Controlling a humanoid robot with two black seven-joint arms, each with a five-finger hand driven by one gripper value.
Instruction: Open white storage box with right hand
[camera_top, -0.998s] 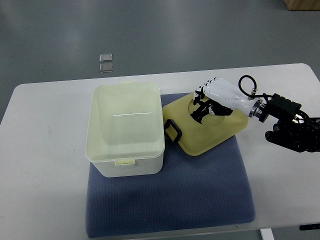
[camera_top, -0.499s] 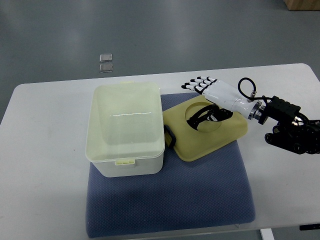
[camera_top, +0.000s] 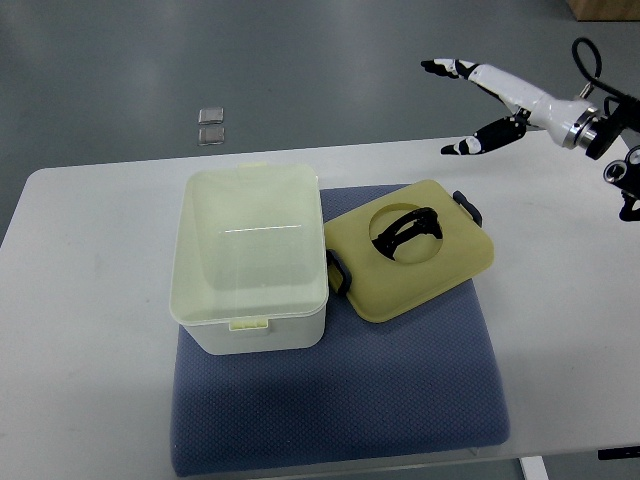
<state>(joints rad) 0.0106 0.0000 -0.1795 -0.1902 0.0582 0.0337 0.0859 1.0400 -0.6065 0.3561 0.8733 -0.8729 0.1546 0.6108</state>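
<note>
The white storage box stands open and empty on the left half of a blue mat. Its yellowish lid, with a black handle in a round recess, lies flat on the mat just right of the box. My right hand is raised high at the upper right, well clear of the lid, fingers spread and holding nothing. The left arm does not show.
The white table carries the mat. Two small clear squares lie on the grey floor beyond the table's far edge. My right forearm and cables sit at the right edge.
My right hand let go of the lid, which settled flat on the mat. The hand then rose and pulled back toward the upper right, fingers opening.
</note>
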